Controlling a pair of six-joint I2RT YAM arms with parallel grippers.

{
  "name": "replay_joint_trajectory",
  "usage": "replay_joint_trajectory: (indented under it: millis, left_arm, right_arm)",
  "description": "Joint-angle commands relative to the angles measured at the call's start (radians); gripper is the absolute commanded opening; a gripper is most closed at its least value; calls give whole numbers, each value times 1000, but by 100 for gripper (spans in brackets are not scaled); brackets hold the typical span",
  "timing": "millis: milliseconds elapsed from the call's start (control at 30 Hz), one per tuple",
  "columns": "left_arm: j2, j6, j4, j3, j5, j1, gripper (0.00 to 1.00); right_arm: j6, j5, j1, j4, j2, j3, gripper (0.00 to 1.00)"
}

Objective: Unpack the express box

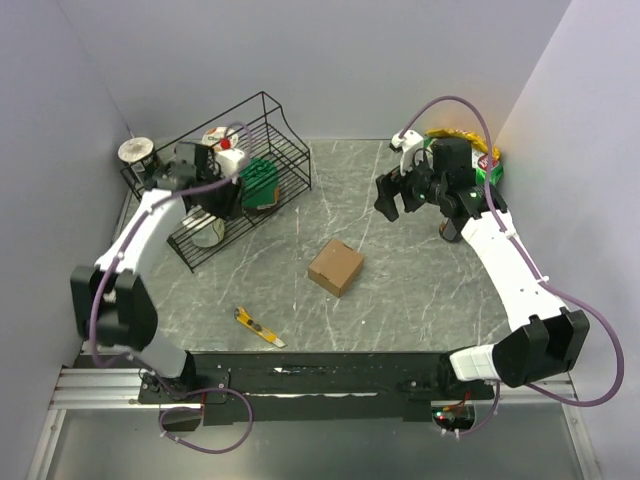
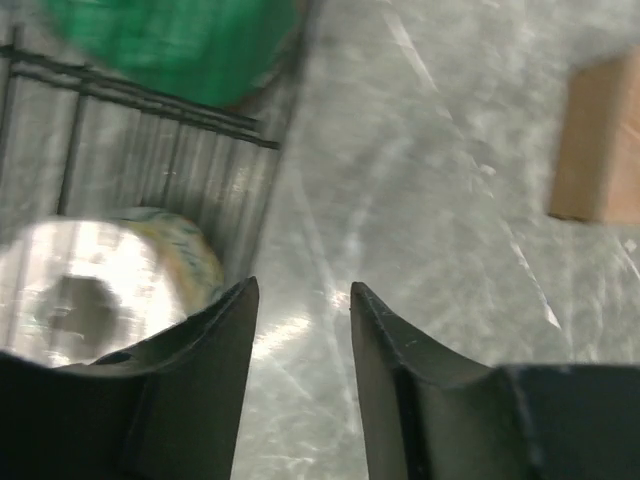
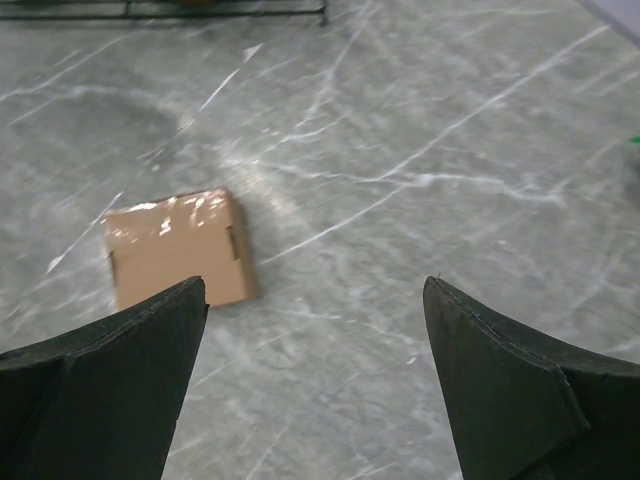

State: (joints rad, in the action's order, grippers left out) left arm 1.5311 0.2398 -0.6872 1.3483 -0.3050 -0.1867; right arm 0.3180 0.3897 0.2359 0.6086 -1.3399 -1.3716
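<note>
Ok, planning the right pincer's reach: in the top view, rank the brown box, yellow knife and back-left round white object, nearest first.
From the right pincer:
1. brown box, table centre.
2. yellow knife, front left.
3. round white object, back-left corner.

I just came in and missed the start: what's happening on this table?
Two robot arms are set to unpack the box, which sits shut mid-table, touched by neither. The right fingers stand wide open above the table to its far right, holding nothing. The left fingers, apart and empty, hang by the rack at the far left. A knife lies untouched near the front edge.
</note>
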Motion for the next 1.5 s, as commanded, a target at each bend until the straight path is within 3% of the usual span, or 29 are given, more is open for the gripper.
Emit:
replay_joint_trajectory:
  millis: [0, 233, 267, 333, 400, 433, 500, 567, 667, 767, 1000, 1133, 1467]
  left_arm:
    - [74, -2, -144, 77, -115, 65, 48]
    - [60, -14, 76, -17, 109, 116, 56]
    - [61, -28, 87, 4, 112, 133, 58]
    - [60, 15, 2, 40, -59, 138, 69]
    - [3, 201, -107, 42, -332, 125, 77]
    - [-32, 254, -132, 14, -365, 84, 80]
    - [-162, 441, -182, -118, -331, 18, 88]
    - [-251, 589, -164, -290, -261, -89, 90]
    - [-379, 720, -112, -472, -177, -183, 90]
    - [-430, 817, -69, -553, -175, -230, 88]
    - [-336, 816, -110, -583, -252, -348, 75]
    - [-319, 791, -39, -612, -224, -401, 74]
    - [-217, 848, -17, -661, -148, -405, 66]
  right_arm:
    - [-5, 121, 3, 6, 15, -3, 94]
    - [6, 129, 14, -13, -25, -18, 94]
    - [7, 133, 19, -13, -30, -21, 94]
    - [24, 127, 32, -12, -36, -29, 94]
    - [26, 118, 39, -7, -38, -26, 94]
    - [20, 115, 37, -7, -39, -24, 94]
    - [9, 112, 39, 2, -45, -24, 95]
    - [1, 118, 37, 0, -48, -23, 95]
    - [-26, 120, 37, 0, -56, -27, 95]
    - [-37, 110, 37, 5, -56, -34, 95]
    - [-19, 98, 39, 60, -19, 8, 95]
    - [-34, 110, 39, 54, 4, 49, 95]
    - [-28, 118, 37, 51, 10, 51, 95]
